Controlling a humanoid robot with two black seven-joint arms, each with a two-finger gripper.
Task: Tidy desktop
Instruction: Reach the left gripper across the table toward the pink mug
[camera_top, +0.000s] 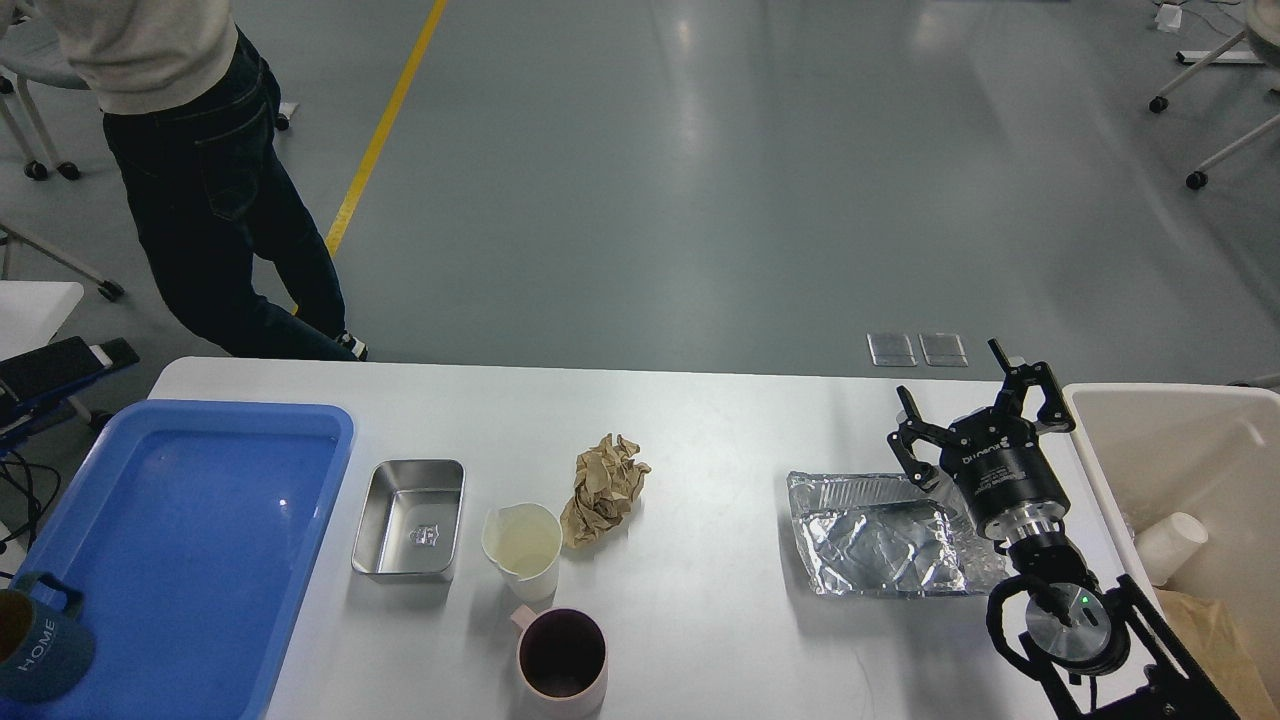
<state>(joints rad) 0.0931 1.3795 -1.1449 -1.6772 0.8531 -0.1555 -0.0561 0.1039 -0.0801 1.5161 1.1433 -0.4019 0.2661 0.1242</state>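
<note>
Desktop (720, 420) fills the lower view, white, a blue tray (200, 520) at its left. "HOME" is printed on the teal mug (40, 640) in that tray. Steel tin (410, 518), cream cup (523, 548), pink mug (562, 660), crumpled brown paper (603, 488) sit mid-table. Right gripper (965, 405), fingers spread, hovers beside the foil tray (875, 548), near the beige bin (1180, 450).

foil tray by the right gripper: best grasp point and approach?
Take the foil tray by its far rim, the flat lip along the back edge, coming down from above with one finger inside and one outside. It lies flat and crumpled on the desktop, too wide to span, so the thin rim is the likely hold. The right gripper, open, is already just past that edge.
</note>
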